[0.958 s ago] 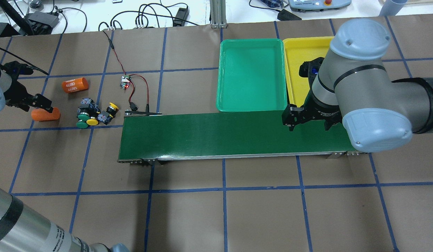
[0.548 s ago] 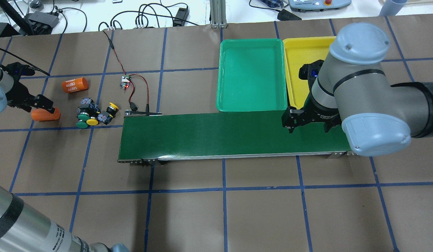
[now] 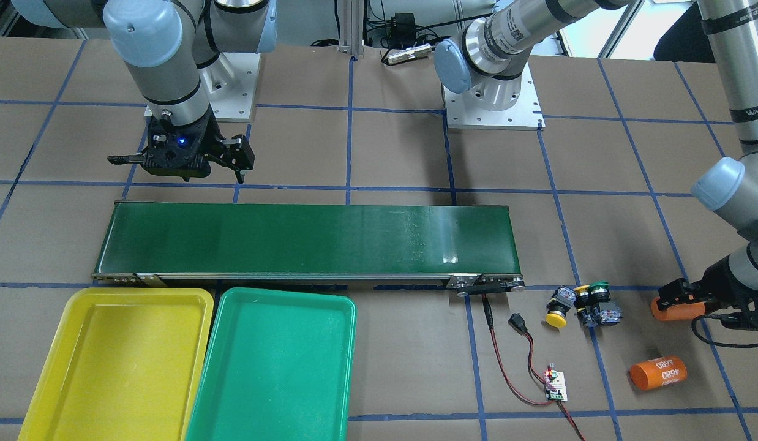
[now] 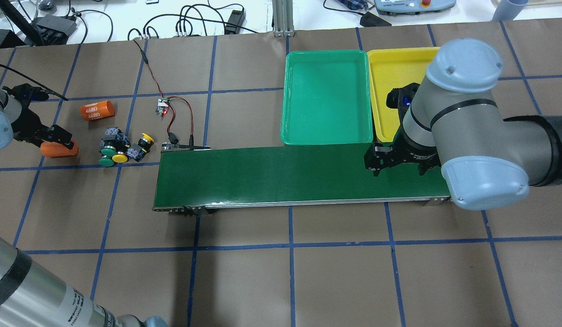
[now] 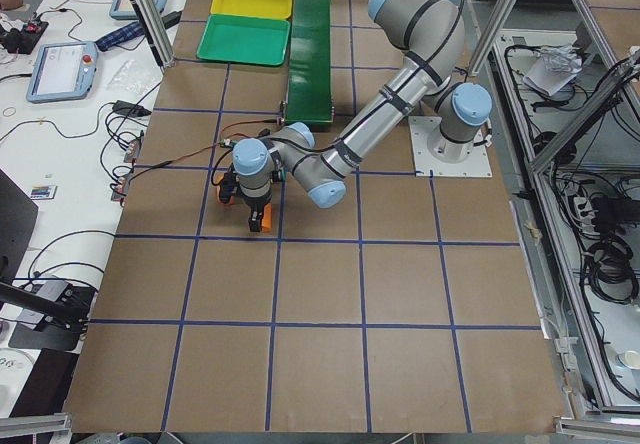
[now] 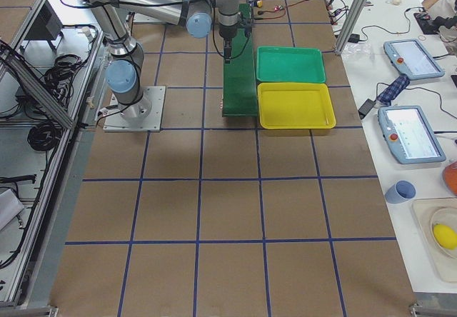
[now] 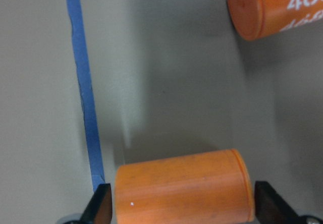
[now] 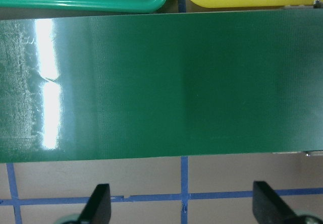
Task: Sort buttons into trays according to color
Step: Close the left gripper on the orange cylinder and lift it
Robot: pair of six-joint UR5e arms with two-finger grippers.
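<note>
Table [image 4: 335,272]: brown paper gridded in blue tape, with wide open room along the robot's near edge.

Conveyor belt [image 4: 272,175]: long, glossy, dark green, spanning the middle.

Green tray [image 4: 326,97] and yellow tray [image 4: 392,68]: smooth, shallow, round-cornered plastic, side by side against the belt's far edge at the robot's right.

Buttons [image 4: 120,147]: bunched on the paper just off the belt's left end, well apart from the trays.

Nearby: circuit board [image 4: 161,106] with red wires, and marked orange cylinder [image 4: 97,110].

Left gripper [image 7: 184,206]: open around the ends of a plain orange cylinder [image 4: 58,149], left of the buttons.

Right gripper [image 4: 399,169]: fingers spread wide over the belt's right end.
</note>
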